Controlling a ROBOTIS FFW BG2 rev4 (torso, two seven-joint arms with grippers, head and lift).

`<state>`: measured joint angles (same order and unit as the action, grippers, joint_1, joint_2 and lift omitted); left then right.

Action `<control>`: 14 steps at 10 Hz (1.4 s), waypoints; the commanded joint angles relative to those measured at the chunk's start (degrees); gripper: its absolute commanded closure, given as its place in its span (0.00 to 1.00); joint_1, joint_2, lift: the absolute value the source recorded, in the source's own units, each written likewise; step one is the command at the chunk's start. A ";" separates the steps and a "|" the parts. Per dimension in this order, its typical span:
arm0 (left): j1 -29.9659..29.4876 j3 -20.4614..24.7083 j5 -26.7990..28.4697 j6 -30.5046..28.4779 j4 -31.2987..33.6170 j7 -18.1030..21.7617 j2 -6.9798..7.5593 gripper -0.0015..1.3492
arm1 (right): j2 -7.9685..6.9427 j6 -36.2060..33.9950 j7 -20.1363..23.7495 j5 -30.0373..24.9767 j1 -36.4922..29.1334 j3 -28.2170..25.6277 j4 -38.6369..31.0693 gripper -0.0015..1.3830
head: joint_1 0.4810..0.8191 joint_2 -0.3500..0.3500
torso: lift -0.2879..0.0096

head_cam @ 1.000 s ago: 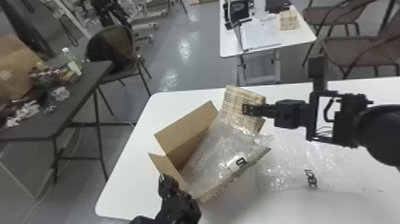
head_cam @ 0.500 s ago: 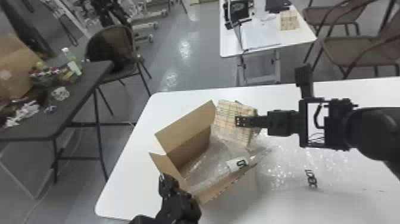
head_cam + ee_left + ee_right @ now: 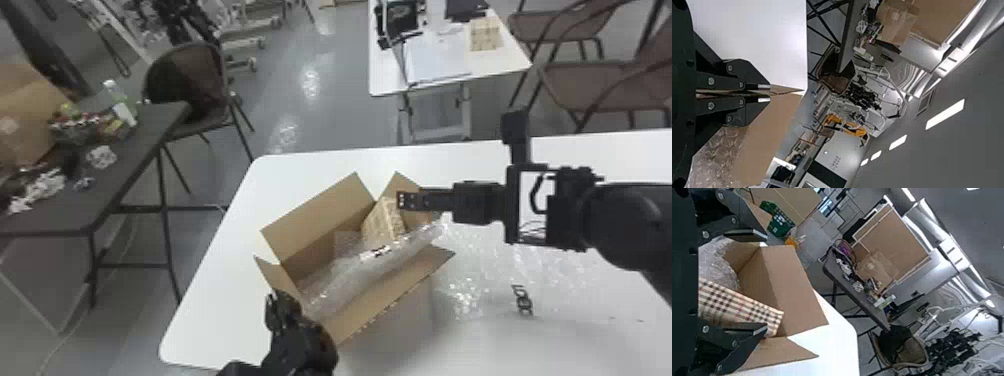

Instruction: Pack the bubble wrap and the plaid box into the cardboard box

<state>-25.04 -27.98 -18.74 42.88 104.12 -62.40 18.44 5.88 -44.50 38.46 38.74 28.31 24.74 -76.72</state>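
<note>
From where I stand, the bubble wrap (image 3: 352, 275) covers the lower part of the plaid box (image 3: 382, 222) and much of the floor of the cardboard box (image 3: 317, 215). One finger of the right gripper (image 3: 401, 200) blocks a bit of the plaid pattern; whether they touch, I can't tell. The head view cuts off the right arm (image 3: 630, 215) and white table (image 3: 220, 305), while clutter on the black table (image 3: 135, 155) blurs together.

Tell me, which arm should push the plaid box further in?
Probably the right: the right gripper is open by the plaid box, while the left gripper pinches a cardboard flap.
</note>
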 commanded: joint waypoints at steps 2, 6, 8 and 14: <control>-0.36 0.03 -0.07 0.37 0.03 0.00 0.10 0.81 | -0.07 8.64 -0.14 -9.82 -3.70 -6.89 -9.15 0.18 | 0.63 1.00 | 0.62; -0.98 0.47 -0.16 1.24 0.03 0.00 -0.34 0.81 | -2.45 34.39 -16.57 -27.93 -24.44 -21.66 -27.87 0.18 | 0.63 0.90 | 0.62; -1.42 0.73 -0.16 1.95 0.03 0.00 -0.34 0.81 | -3.06 43.62 -25.71 -27.49 -34.20 -25.09 -29.01 0.18 | 0.63 0.75 | 0.62; -2.12 1.26 -0.16 2.91 -0.15 -0.09 -0.69 0.81 | -3.59 58.65 -35.38 -26.08 -50.46 -30.63 -24.70 0.18 | 0.63 0.53 | 0.62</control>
<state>-27.09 -26.77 -18.88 45.79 103.96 -62.49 17.80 2.34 12.74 2.99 11.97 -21.44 -5.72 -102.52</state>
